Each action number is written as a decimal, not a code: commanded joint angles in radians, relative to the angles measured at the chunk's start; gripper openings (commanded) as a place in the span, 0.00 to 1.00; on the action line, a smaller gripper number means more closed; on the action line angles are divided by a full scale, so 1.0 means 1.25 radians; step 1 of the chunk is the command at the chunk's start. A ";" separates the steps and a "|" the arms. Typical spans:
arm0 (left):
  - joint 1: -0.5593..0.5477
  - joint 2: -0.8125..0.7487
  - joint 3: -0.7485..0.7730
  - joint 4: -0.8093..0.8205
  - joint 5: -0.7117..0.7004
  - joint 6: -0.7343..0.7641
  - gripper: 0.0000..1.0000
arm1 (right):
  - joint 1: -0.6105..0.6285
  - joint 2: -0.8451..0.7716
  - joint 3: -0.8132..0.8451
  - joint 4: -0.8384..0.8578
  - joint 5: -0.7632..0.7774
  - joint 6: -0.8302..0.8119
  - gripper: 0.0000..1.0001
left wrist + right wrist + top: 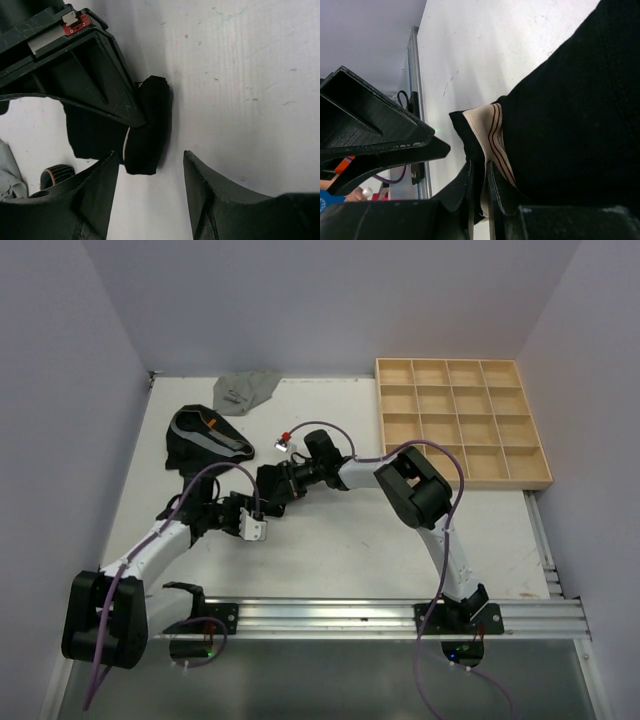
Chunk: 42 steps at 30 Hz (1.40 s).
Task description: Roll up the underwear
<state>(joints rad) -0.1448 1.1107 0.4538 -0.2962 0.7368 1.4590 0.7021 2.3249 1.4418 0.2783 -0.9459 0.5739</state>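
Three cloth briefs are what we count on the white table (340,550). One is a plain grey crumpled brief (248,390) at the far edge. One is a black brief with a grey waistband (205,440) near the far left corner. The third is a black brief with a tan striped waistband (147,125), folded into a narrow bundle left of the table's middle, about halfway between the far and near edges. We count one light wooden grid tray (447,416) in the far right corner, with sixteen compartments in four rows of four. We also count two arms, each with one gripper, meeting over the folded bundle.

Seen from its wrist, the right gripper (480,172) has its fingers pressed almost together on the tan-banded edge of the bundle, pinching cloth between them. The left gripper (150,157) stands spread wide and holds nothing. The near end of the bundle lies just between its fingertips. One finger is at the cloth's edge, though we cannot tell whether it touches, and the other is clearly apart from it. The grey brief and the grey-banded brief lie well apart from both grippers, beyond them toward the far edge.
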 commanded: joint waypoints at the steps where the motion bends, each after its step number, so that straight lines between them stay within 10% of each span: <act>1: -0.011 0.024 -0.008 0.147 -0.014 0.017 0.58 | -0.006 0.080 0.005 -0.145 0.094 -0.016 0.00; 17: -0.052 0.251 0.117 0.054 -0.100 0.038 0.47 | -0.008 0.099 0.011 -0.138 0.079 0.030 0.00; 22: -0.072 0.329 0.182 -0.073 -0.154 0.036 0.33 | -0.016 0.074 -0.027 -0.079 0.066 0.076 0.00; 23: -0.072 0.373 0.232 -0.109 -0.170 0.034 0.18 | -0.017 0.064 -0.049 -0.055 0.069 0.082 0.01; 29: -0.071 0.486 0.354 -0.379 -0.151 0.064 0.00 | -0.049 -0.091 -0.164 -0.005 0.120 0.083 0.32; 42: -0.052 0.708 0.606 -0.741 -0.013 -0.045 0.02 | -0.075 -0.604 -0.374 -0.209 0.372 -0.248 0.45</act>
<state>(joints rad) -0.2237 1.8988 1.1893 -1.0061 0.7044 1.4578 0.5789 1.6772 0.9970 0.1139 -0.5793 0.4400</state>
